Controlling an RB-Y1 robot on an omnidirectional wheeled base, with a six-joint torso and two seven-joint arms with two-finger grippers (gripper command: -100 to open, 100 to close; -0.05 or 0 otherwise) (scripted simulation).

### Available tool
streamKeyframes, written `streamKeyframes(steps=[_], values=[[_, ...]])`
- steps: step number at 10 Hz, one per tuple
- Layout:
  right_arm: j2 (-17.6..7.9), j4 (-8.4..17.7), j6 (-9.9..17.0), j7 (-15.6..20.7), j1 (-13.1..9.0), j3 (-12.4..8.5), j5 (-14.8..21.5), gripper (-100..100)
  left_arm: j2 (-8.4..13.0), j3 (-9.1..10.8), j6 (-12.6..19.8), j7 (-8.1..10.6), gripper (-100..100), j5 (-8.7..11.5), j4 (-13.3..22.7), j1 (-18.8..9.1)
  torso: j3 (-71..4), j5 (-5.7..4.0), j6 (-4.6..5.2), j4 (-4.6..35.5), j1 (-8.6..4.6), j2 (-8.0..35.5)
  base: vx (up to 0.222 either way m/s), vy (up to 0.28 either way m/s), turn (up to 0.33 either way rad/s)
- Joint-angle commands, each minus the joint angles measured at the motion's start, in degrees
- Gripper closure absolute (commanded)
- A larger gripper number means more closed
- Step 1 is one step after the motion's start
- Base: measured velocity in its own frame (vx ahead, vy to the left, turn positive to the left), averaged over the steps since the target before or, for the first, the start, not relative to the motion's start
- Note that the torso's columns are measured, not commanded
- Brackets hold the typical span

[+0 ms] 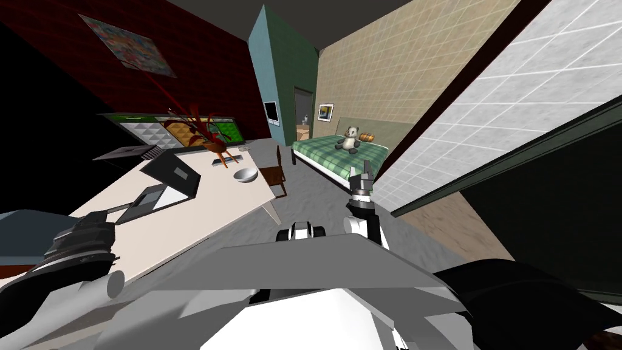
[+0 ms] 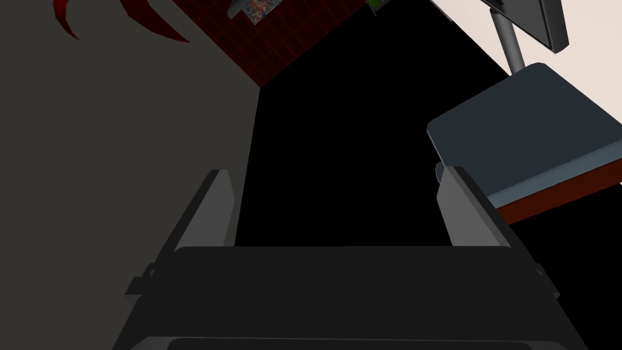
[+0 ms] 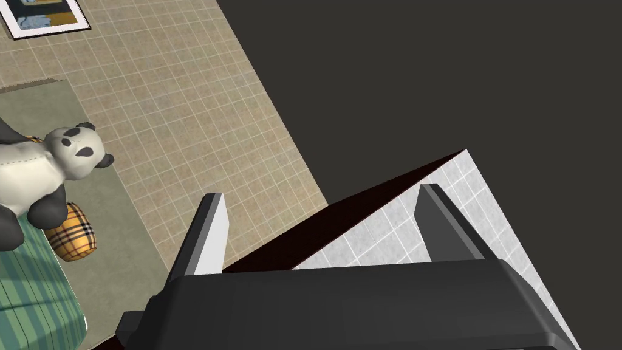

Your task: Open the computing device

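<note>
Pale desk (image 1: 200,219) bears dark laptop (image 1: 175,175); lid raised

The head view is evenly and softly lit; I cannot tell where the light comes from. The desk (image 1: 200,212) shows pale and bright, the red wall (image 1: 200,73) behind it is dim, and a black area (image 1: 36,121) lies beside them. Walls splay toward the corners and everything slants. The left wrist view is dim, with a flat grey surface (image 2: 121,152) next to plain black. On my right gripper (image 3: 319,197) one finger (image 3: 209,243) is lit pale, the other shaded.
</note>
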Motion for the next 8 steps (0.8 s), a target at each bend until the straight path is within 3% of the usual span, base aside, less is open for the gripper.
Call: streamKeyframes(steps=[1, 3, 4, 8], values=[[0.0, 0.0, 0.0, 0.0, 0.0, 0.0, 0.0, 0, 1.2, 2.87, 0.9, 0.32, -100, 0.1, 2.9, 0.2, 0.0, -0.03, -0.02, 0.0, -0.08, -0.1, 0.057, -0.021, -0.115], [0.0, 0.0, 0.0, 0.0, 0.0, 0.0, 0.0, 0, 3.1, 6.49, 2.2, 0.89, -100, 0.3, 6.5, 0.3, 0.0, -0.03, -0.01, 0.0, -0.1, 0.0, 0.085, -0.028, -0.234], [0.0, 0.0, 0.0, 0.0, 0.0, 0.0, 0.0, 0, 3.1, 6.49, 2.2, 0.89, -100, 0.3, 6.7, 0.3, 0.0, -0.02, 0.0, 0.0, -0.03, -0.1, 0.08, -0.005, -0.092], [0.0, 0.0, 0.0, 0.0, 0.0, 0.0, 0.0, 0, 6.3, 12.81, 4.2, 2.16, -100, 0.4, 13.3, 0.7, 0.0, -0.01, -0.02, 0.0, -0.04, 0.0, 0.101, 0.002, -0.212]])
